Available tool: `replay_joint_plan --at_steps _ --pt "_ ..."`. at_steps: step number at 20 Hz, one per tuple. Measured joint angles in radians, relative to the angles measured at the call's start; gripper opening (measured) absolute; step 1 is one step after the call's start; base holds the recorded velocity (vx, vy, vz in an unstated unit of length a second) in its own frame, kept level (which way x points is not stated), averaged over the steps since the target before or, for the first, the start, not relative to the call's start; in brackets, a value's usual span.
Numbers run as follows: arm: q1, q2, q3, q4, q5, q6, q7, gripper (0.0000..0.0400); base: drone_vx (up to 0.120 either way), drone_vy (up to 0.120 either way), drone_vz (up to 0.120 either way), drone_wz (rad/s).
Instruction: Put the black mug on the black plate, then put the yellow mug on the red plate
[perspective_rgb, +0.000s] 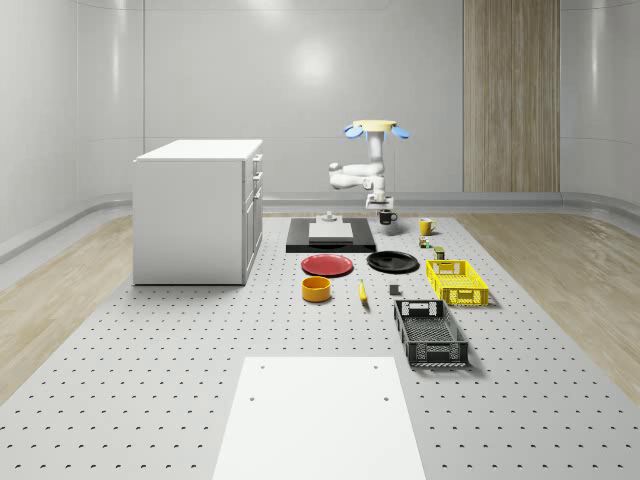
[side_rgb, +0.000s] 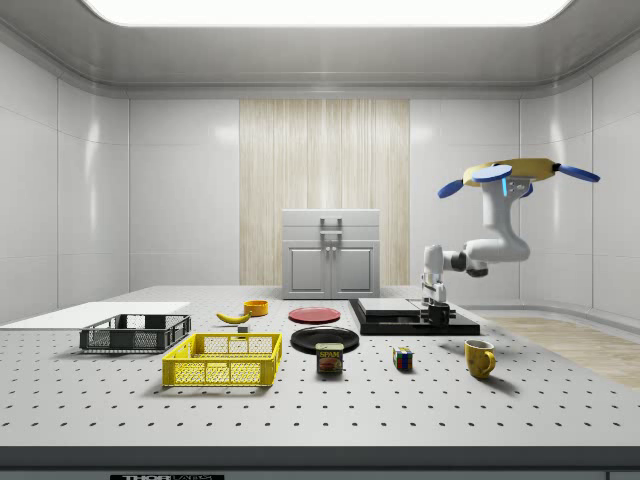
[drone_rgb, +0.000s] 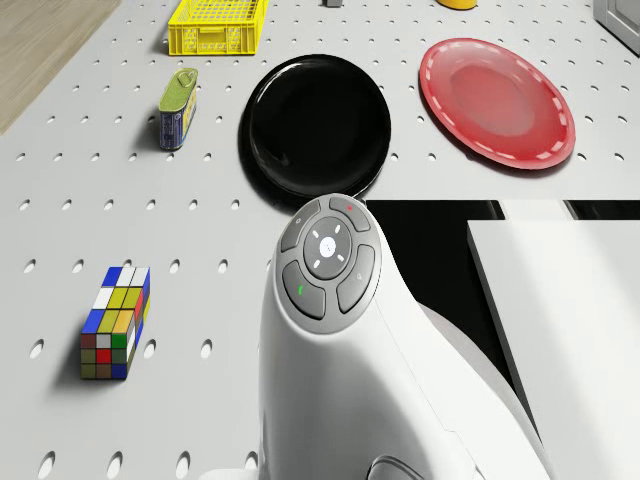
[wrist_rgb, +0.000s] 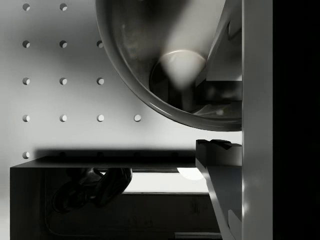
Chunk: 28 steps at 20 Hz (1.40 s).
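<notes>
The black mug (perspective_rgb: 387, 216) is held just above the table beside the black mat, seen also in the side view (side_rgb: 438, 312). My drone (perspective_rgb: 378, 127) hovers above it with the arm reaching down. My gripper (wrist_rgb: 220, 120) holds the mug by its wall (wrist_rgb: 150, 75): one finger sits inside, the other outside. The yellow mug (perspective_rgb: 426, 226) stands a little to the whole-scene view's right of it. Nearer the front lie the black plate (perspective_rgb: 392, 262) and the red plate (perspective_rgb: 328, 265), both bare (drone_rgb: 318, 125) (drone_rgb: 497, 100).
A black mat (perspective_rgb: 330, 233) with a white block lies next to the black mug. A Rubik's cube (drone_rgb: 115, 322) and a can (drone_rgb: 178, 108) stand near the black plate. A yellow crate (perspective_rgb: 457, 281), black crate (perspective_rgb: 430, 332), yellow bowl (perspective_rgb: 316, 289), banana (perspective_rgb: 362, 291) and white cabinet (perspective_rgb: 198, 210) are farther off.
</notes>
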Motion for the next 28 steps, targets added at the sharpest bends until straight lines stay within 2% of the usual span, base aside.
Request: replay_joint_plan --at_steps 2,28 --pt "-0.001 -0.003 0.008 -0.001 0.009 0.001 0.002 0.0100 0.120 0.000 0.120 0.000" --pt "-0.013 -0.053 0.032 0.000 0.043 0.044 0.012 0.0100 0.120 -0.011 0.000 0.000"
